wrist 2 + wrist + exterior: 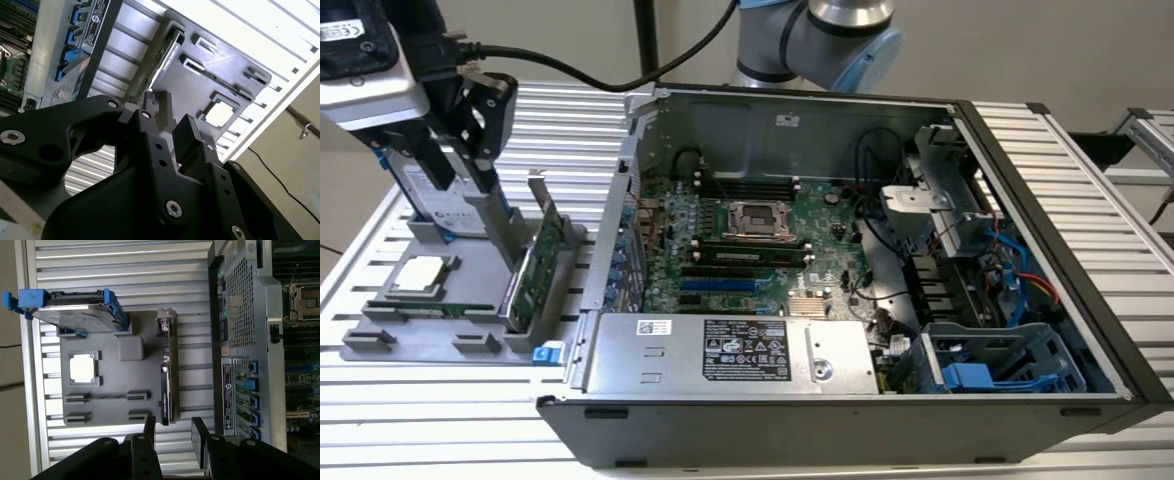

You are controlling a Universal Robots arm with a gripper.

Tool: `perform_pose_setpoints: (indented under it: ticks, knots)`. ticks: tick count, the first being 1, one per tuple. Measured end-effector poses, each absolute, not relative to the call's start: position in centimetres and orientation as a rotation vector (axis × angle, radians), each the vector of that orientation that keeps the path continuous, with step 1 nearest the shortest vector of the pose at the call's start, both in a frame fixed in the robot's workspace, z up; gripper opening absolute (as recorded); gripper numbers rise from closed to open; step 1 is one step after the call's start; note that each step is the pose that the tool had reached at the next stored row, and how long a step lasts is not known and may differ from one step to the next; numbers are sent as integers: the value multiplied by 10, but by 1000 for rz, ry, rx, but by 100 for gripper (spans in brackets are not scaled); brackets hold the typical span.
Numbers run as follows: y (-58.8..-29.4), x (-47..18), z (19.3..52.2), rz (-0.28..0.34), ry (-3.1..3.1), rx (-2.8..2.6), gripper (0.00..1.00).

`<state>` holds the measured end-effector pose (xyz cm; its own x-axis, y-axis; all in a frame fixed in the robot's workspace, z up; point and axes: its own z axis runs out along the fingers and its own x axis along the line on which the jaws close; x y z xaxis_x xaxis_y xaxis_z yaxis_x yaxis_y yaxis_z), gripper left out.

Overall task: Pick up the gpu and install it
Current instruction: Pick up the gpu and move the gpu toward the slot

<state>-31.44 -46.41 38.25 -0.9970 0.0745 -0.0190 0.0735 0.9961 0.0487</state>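
The thin green circuit-board gpu (165, 375), with a silver bracket at one end, stands on edge in a slot of the flat grey holder tray (115, 385). It lies just beyond the tips of the black gripper (172, 424), in line with their gap. The jaws are apart and hold nothing. Off one jaw's side are a silver hard drive (75, 315) with blue rails and a square silver processor chip (82, 367). Off the other side is the open black computer case (854, 430).
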Motion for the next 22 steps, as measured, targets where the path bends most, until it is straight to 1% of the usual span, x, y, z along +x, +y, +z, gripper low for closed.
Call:
perform_pose_setpoints:
  ticks: [22]
  knots:
    - [-464,-313,372,75,3118,116,100]
